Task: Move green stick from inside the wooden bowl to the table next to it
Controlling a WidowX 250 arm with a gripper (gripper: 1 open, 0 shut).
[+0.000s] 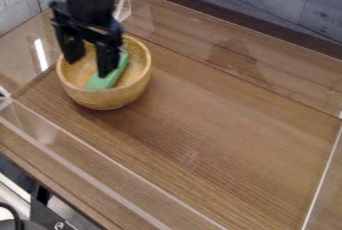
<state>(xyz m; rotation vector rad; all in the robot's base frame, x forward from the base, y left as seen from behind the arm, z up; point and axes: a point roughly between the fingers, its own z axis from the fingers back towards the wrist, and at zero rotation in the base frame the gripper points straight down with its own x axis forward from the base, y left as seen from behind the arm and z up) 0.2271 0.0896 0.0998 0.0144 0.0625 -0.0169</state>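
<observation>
Your black two-finger gripper (88, 66) hangs over the round light-tan wooden bowl (131, 86) at far left, jaws spread and empty, pointing down to straddle the flat bright green stick (115, 73) lying inside; the dark brown wood-grain table (227, 114) beside it awaits.

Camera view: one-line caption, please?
Open gripper hovers over green rectangular stick inside round wooden bowl.

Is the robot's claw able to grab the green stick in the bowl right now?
Probably yes. The gripper is open, pointing down right over the bowl, and the green stick lies uncovered inside. Nothing blocks the way; only the rim is nearby.
</observation>
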